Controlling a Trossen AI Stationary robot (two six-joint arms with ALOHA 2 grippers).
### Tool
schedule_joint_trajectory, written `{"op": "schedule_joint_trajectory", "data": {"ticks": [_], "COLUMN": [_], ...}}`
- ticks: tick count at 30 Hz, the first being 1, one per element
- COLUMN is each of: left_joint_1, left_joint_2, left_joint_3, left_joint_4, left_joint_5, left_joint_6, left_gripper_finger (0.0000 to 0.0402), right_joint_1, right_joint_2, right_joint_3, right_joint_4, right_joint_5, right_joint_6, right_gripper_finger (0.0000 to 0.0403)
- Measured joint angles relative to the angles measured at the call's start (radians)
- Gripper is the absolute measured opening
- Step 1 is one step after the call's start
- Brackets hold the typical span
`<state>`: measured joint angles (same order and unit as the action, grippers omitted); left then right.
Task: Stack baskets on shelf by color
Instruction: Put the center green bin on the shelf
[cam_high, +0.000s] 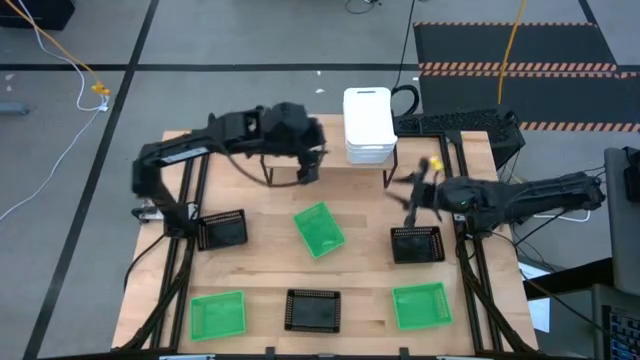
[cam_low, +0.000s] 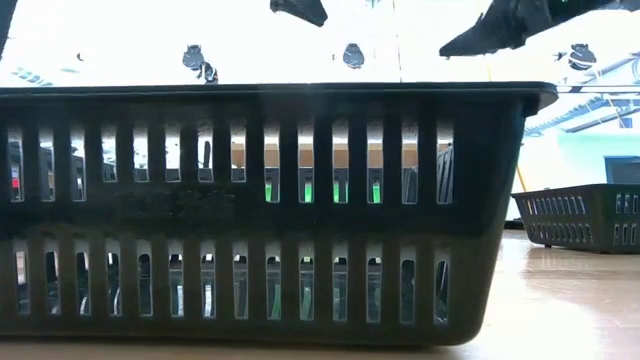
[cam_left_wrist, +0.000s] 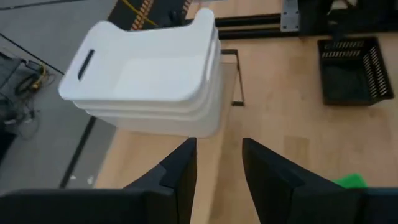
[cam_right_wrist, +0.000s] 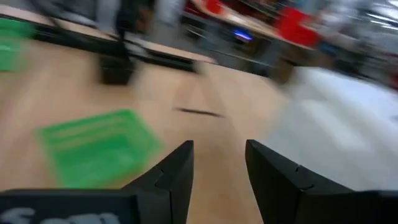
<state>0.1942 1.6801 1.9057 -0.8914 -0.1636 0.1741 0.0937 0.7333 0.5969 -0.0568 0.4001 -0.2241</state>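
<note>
1. The white baskets look like smooth plastic with a soft sheen; their walls are solid and their corners rounded.
2. The black basket nearest the low camera is slotted plastic, dark and fairly matt.
3. The green basket is bright mesh plastic.
4. The tabletop is pale wood with a smooth finish; in the low view it shines faintly.
5. The shelf has thin dark legs that look like metal.
6. The left gripper has matt black fingers.

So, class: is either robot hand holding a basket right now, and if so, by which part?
Nothing is held. The left hand is open and empty near the white stack; the right hand is open and empty too.
</note>
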Motion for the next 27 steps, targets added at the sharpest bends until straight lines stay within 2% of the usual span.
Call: {"op": "schedule_joint_trajectory", "data": {"ticks": [3, 6, 9, 13, 17, 21, 27], "left_joint_1": [-0.013, -0.036, -0.076, -0.128, -0.19, -0.242, -0.275], "left_joint_2": [-0.124, -0.241, -0.336, -0.432, -0.511, -0.58, -0.638], "left_joint_3": [-0.264, -0.559, -0.804, -1.03, -1.166, -1.243, -1.314], "left_joint_4": [0.173, 0.356, 0.52, 0.64, 0.703, 0.719, 0.795], "left_joint_5": [-0.004, -0.015, -0.084, -0.218, -0.288, -0.368, -0.432], "left_joint_6": [-0.054, -0.121, -0.185, -0.276, -0.344, -0.36, -0.367], "left_gripper_finger": [0.0131, 0.0131, 0.0131, 0.0131, 0.0131, 0.0131, 0.0131], "right_joint_1": [0.0, 0.0, 0.0, 0.001, 0.005, 0.024, 0.073], "right_joint_2": [0.065, 0.157, 0.276, 0.47, 0.673, 0.826, 0.925], "right_joint_3": [-0.113, -0.131, -0.092, 0.042, 0.182, 0.293, 0.365], "right_joint_4": [0.217, 0.327, 0.317, 0.261, 0.178, 0.093, 0.059], "right_joint_5": [-0.133, -0.176, -0.291, -0.405, -0.463, -0.505, -0.48], "right_joint_6": [0.002, 0.04, 0.095, 0.124, 0.109, 0.092, 0.053], "right_gripper_finger": [0.0141, 0.0141, 0.0141, 0.0141, 0.0142, 0.0142, 0.0171]}}
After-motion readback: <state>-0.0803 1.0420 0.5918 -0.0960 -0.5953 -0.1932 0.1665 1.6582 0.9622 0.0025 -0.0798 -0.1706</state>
